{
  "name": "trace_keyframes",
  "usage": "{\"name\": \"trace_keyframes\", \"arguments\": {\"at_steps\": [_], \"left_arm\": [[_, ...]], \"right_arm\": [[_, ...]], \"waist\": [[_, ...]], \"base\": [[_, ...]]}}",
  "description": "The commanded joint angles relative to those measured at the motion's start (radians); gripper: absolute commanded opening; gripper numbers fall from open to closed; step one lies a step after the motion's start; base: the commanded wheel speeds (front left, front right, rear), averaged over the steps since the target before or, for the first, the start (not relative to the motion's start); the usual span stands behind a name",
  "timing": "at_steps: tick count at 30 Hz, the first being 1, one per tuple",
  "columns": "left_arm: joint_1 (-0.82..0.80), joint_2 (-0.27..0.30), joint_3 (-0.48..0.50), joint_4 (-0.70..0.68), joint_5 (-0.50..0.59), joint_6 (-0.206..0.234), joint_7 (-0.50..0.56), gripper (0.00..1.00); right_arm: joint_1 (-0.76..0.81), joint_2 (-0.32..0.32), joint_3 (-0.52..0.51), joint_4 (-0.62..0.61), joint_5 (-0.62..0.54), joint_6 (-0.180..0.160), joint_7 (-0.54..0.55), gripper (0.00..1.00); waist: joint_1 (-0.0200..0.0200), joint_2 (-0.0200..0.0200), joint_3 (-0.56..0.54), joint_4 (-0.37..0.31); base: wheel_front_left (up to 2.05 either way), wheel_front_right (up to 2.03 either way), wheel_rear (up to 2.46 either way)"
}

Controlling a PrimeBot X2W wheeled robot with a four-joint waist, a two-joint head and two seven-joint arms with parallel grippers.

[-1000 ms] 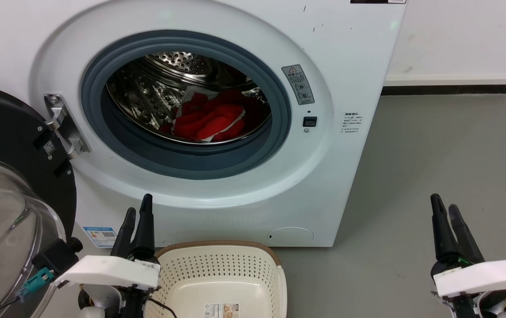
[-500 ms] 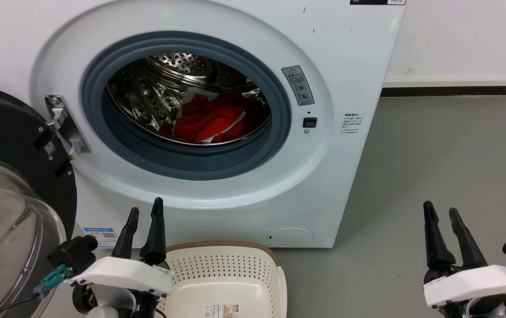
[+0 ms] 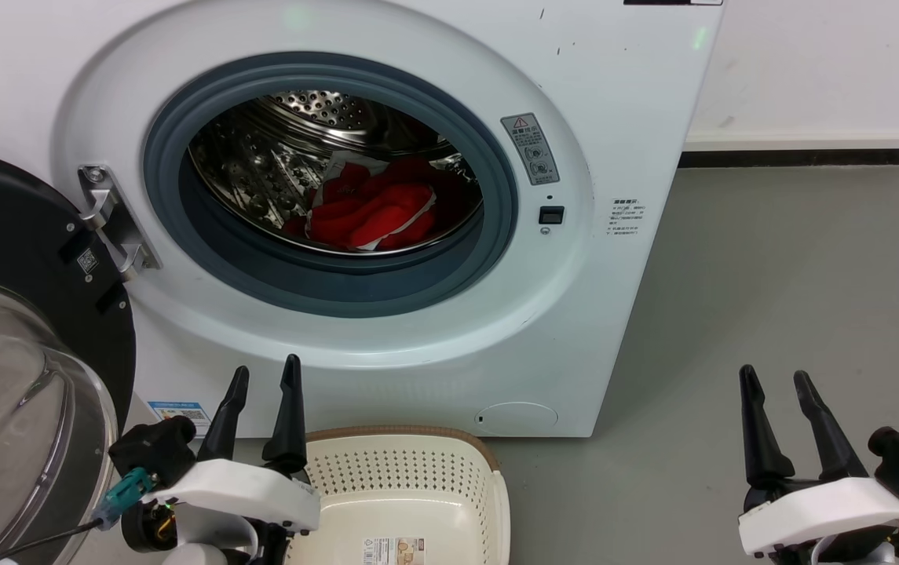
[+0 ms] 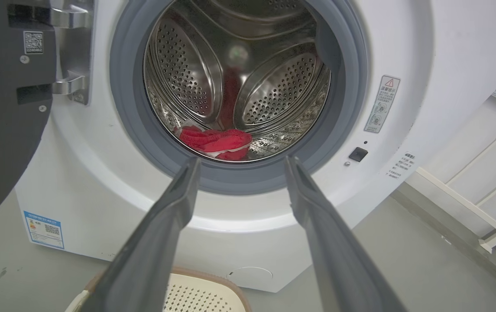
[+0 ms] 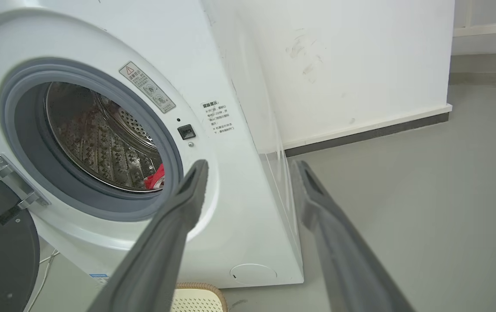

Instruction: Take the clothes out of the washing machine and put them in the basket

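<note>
Head view shows the washing machine (image 3: 637, 94) with its round door (image 3: 17, 235) swung wide open to the robot's left, so the mouth of the drum (image 3: 261, 173) is free for reaching in. The clothes (image 3: 374, 208) lie as one red heap with white trim on the bottom of the drum, a little toward its right side and behind the grey rubber ring (image 3: 323, 286). As far as I can judge, none of them is out yet.

The basket (image 3: 394, 433) stands on the floor (image 3: 771, 259) just before the lower front edge of the machine, under the opening. I think it is there so that a garment pulled out has only a short way down.

The left gripper (image 3: 266, 363) is just beside the back left corner of the basket, its two fingers apart and holding nothing. In the left wrist view these fingers (image 4: 165, 225) point at the opening and frame the red heap, so this arm seems the one prepared to reach in. The right gripper (image 3: 772, 370) hangs over the floor, well to the right of the machine, fingers also apart and empty.

In my judgement the task is at its beginning, and the next move needs the fingers to pass the rubber ring without catching on it.
</note>
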Motion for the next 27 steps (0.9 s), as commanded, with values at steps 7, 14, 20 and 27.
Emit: {"name": "trace_keyframes", "arguments": {"at_steps": [7,14,20,27], "left_arm": [[-0.017,0.003,-0.009,0.0,0.087,0.008,-0.023,1.0],[-0.014,0.003,-0.017,-0.002,0.159,0.013,-0.039,1.0],[-0.009,0.003,-0.026,-0.004,0.215,0.016,-0.053,1.0],[-0.005,0.003,-0.032,-0.004,0.277,0.023,-0.066,1.0]], "right_arm": [[0.003,-0.002,0.003,-0.005,-0.096,0.0,-0.026,1.0],[0.009,-0.002,0.005,0.001,-0.167,0.0,-0.042,1.0],[0.013,-0.002,0.002,0.012,-0.224,0.0,-0.055,1.0],[0.015,-0.002,0.0,0.026,-0.286,0.0,-0.07,1.0]], "waist": [[0.0,0.0,0.002,0.0],[0.0,0.0,0.002,0.0],[0.0,0.0,0.0,-0.001],[0.0,0.0,-0.001,-0.002]], "base": [[0.0,0.0,0.0],[0.0,0.0,0.0],[0.0,0.0,0.0],[0.0,0.0,0.0]]}}
